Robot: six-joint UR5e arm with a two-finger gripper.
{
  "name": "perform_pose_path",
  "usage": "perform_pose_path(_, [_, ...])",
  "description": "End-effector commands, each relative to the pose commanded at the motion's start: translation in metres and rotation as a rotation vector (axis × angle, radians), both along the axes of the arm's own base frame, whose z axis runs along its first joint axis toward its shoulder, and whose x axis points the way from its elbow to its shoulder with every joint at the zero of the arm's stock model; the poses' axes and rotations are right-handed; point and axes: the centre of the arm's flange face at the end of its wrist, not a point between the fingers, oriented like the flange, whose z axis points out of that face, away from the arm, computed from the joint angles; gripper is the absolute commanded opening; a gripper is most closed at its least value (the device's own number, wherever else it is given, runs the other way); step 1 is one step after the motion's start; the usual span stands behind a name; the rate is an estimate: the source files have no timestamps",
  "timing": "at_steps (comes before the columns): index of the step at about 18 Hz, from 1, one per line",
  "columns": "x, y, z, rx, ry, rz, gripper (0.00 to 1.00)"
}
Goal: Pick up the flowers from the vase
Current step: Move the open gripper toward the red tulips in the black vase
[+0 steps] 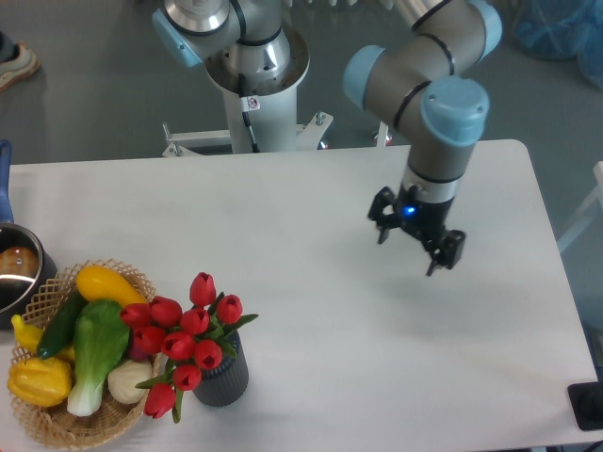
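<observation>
The flowers (181, 338), a bunch of red tulip buds with green leaves, stand in the vase (221, 376), a short dark grey ribbed cylinder near the table's front left. My gripper (408, 249) hangs over the middle right of the table, far to the right of the flowers and higher in the picture. Its two dark fingers are spread apart with nothing between them.
A wicker basket (60, 422) of vegetables, yellow squash, green bok choy and others, stands just left of the vase. A metal pot (16, 268) sits at the left edge. The arm's base (254, 75) stands behind the table's back edge.
</observation>
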Motion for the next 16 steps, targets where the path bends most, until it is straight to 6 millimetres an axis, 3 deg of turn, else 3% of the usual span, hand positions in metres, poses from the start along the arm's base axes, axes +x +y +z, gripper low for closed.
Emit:
perform_pose_path(2, [0.035, 0.016, 0.002, 0.090, -0.044, -0.054, 1.00])
perform_pose_path(5, [0.063, 0.036, 0.013, 0.160, -0.077, -0.111, 1.00])
perform_pose_path(10, [0.080, 0.076, 0.041, 0.380, -0.153, -0.206, 1.00])
perform_pose_path(16, [0.070, 0.092, 0.034, 0.460, -0.229, -0.214, 1.00])
